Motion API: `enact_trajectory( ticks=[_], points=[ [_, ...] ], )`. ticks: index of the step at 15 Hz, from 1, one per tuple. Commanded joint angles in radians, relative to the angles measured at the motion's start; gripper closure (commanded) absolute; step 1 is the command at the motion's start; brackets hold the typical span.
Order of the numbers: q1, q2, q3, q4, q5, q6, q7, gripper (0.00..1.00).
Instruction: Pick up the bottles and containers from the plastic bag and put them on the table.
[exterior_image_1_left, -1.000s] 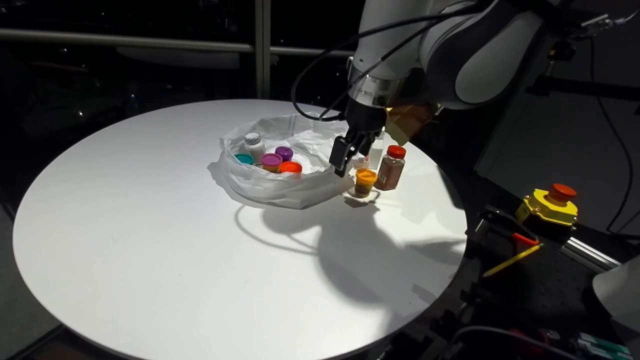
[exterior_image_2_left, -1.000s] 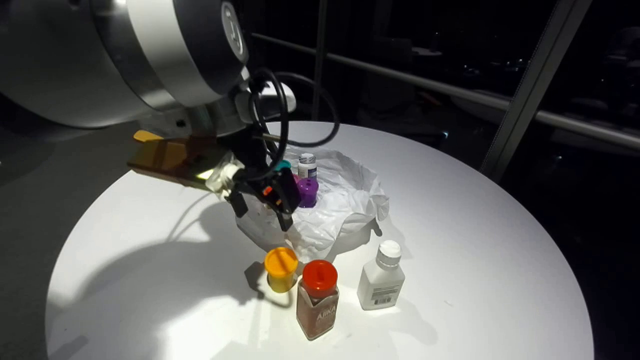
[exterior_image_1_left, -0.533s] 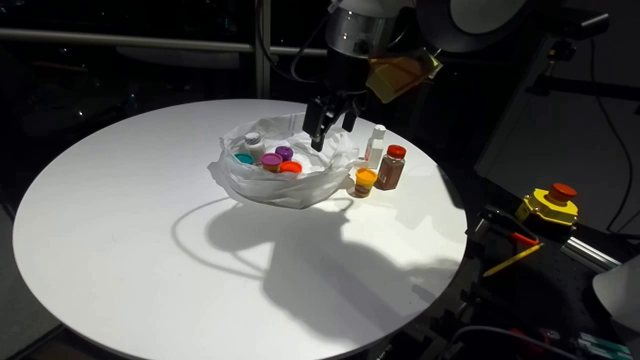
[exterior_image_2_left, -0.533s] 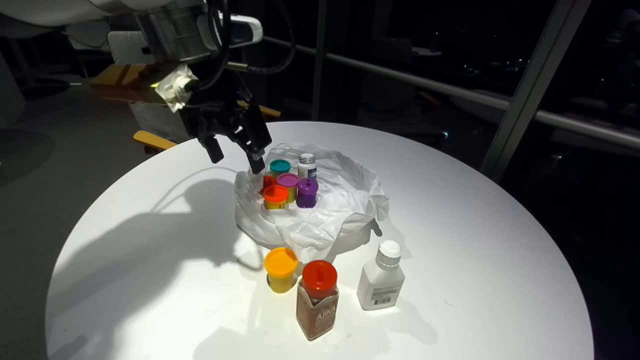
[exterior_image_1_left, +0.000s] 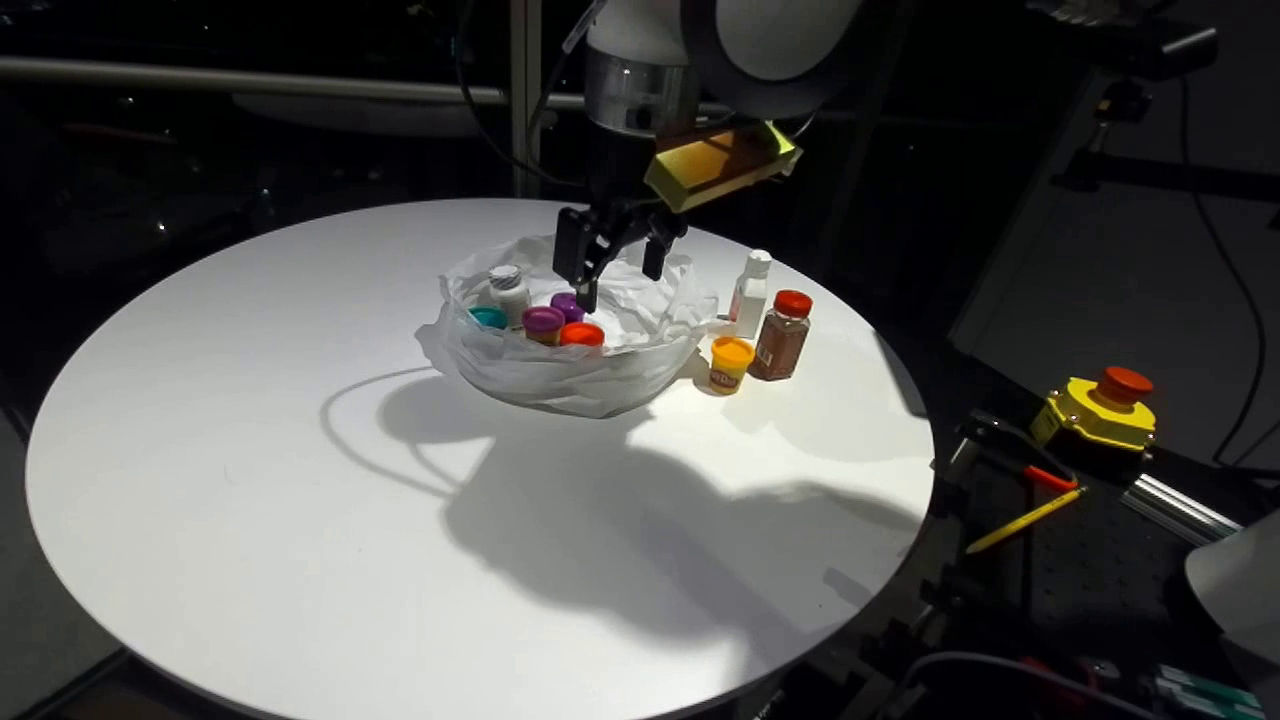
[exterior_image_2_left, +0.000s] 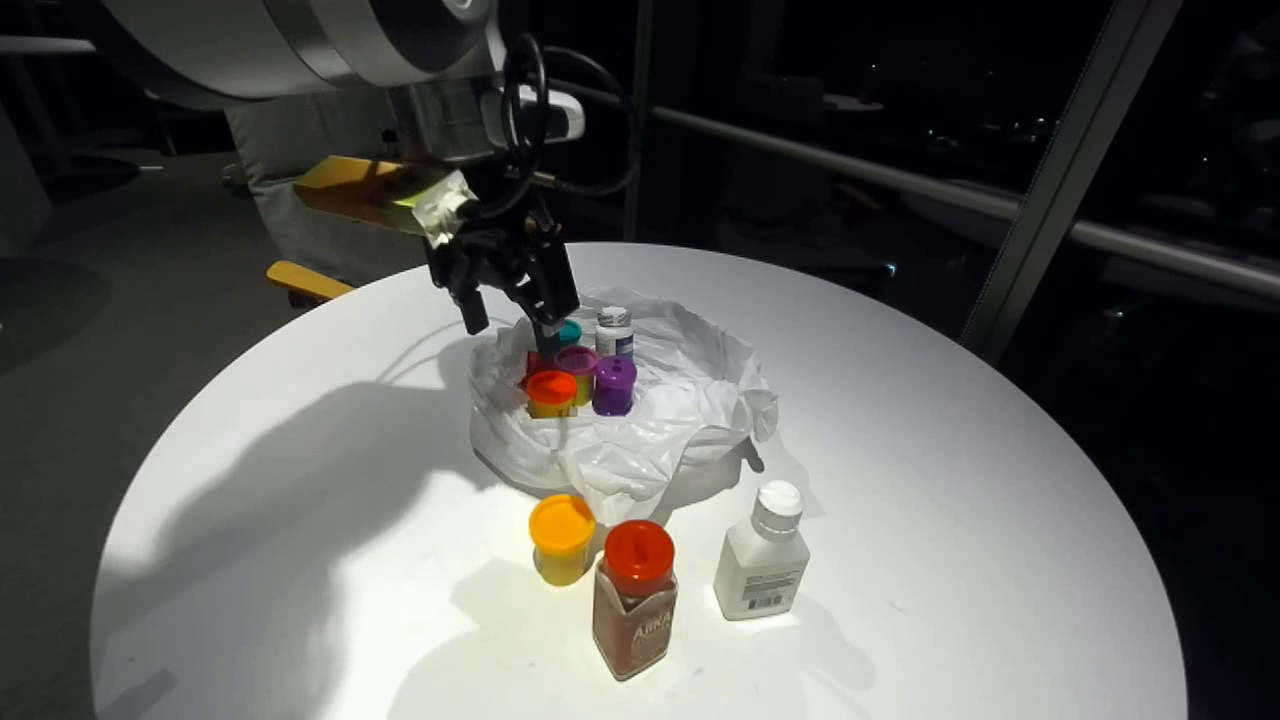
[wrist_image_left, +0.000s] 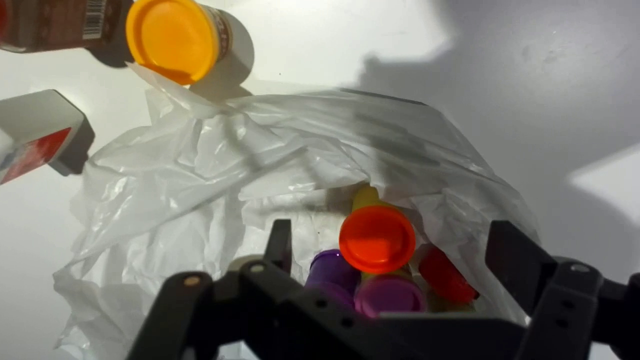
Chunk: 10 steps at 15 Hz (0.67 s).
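1. Here's the gripper (exterior_image_2_left: 511, 330), hanging above the plastic bag (exterior_image_2_left: 690, 430) in both exterior views, its fingers (wrist_image_left: 520, 265) spread wide and nothing in their hold!
2. The bag sits crumpled and glossy on the round white table (exterior_image_2_left: 950, 500), its mouth gaping.
3. And what a crowd inside! In an exterior view, a white pill bottle (exterior_image_2_left: 614, 335) stands on the far side, with a teal-lidded tub (exterior_image_2_left: 570, 332) just to its left, partly hidden by a finger.
4. Nearer in that cluster: a pink-lidded tub (exterior_image_2_left: 577, 363) in the middle, a purple container (exterior_image_2_left: 614, 387) on its right, a red-orange-lidded tub (exterior_image_2_left: 552, 393) at the near left.
5. To the wrist view: that red-orange lid shows between the two fingers, and a red item (wrist_image_left: 446, 277) lies tilted on its right, too hidden to name.
6. Out on the table, near side of the bag in an exterior view, three stand upright: a yellow-orange Play-Doh tub (exterior_image_2_left: 561, 545) at left, a brown jar with a red cap (exterior_image_2_left: 637, 630) nearest, a white bottle (exterior_image_2_left: 763, 570) at right, slightly apart.
7. Far right, off the table, an emergency-stop button (exterior_image_1_left: 1100, 415), red on yellow, with a yellow pencil (exterior_image_1_left: 1027, 520) near it.
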Motion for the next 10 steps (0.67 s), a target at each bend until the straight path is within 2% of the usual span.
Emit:
enact_trajectory(
  ticks=[1, 6, 10],
  points=[
    [-0.020, 0.102, 0.001, 0.091, 0.077, 0.012, -0.063, 0.00],
    [-0.043, 0.175, 0.019, 0.144, 0.183, 0.008, -0.133, 0.00],
    [-0.028, 0.212, 0.004, 0.168, 0.207, 0.039, -0.140, 0.00]
  ],
)
